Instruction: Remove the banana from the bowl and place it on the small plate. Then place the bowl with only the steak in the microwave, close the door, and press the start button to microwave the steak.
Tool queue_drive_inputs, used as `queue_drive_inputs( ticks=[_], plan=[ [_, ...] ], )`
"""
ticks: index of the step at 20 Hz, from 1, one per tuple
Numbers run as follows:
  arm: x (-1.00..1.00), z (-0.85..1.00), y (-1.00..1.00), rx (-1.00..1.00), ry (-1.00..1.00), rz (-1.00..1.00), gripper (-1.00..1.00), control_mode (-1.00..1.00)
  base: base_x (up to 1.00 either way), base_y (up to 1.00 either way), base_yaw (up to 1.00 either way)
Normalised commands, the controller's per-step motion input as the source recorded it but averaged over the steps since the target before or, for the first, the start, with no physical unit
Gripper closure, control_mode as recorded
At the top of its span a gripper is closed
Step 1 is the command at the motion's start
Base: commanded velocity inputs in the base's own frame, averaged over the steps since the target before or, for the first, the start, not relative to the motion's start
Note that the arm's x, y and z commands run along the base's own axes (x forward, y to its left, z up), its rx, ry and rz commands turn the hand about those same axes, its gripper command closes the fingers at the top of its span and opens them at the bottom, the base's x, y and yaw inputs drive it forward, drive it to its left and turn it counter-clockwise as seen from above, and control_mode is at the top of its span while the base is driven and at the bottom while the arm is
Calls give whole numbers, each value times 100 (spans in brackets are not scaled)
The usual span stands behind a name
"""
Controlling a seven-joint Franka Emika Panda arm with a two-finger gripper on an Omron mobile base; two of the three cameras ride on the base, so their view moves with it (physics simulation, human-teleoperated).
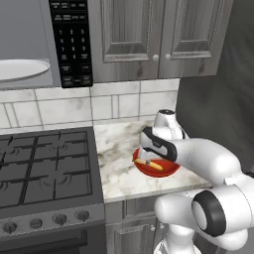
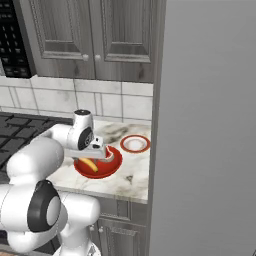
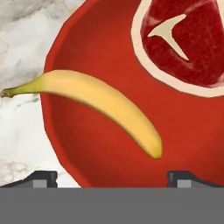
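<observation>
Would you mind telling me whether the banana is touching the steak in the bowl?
Apart. In the hand view, the banana lies across the bowl, and a band of bare red bowl separates it from the steak in the upper corner.

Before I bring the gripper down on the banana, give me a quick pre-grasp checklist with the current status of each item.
1. Gripper open: ok, fingertips stand wide apart.
2. Banana in the bowl, nothing on top of it: ok.
3. Steak apart from the banana: ok.
4. Gripper centred over the banana: not ok, the banana lies off toward one fingertip.
5. Small plate bare, beside the bowl: ok.
6. Microwave open: ok, turntable visible.
</observation>
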Motion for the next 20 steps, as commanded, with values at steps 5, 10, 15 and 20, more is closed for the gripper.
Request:
queue_drive_inputs(
  ticks=[5, 10, 15, 20],
  plan=[
    [11, -35, -1, 0, 0, 8, -100, -100, 0, 0, 0],
    [12, -23, -5, 0, 0, 8, -100, -100, 0, 0, 0],
    [12, -15, -3, 0, 0, 7, -100, -100, 0, 0, 0],
    [13, -18, 0, 0, 2, 5, -100, -100, 0, 0, 0]
  ],
)
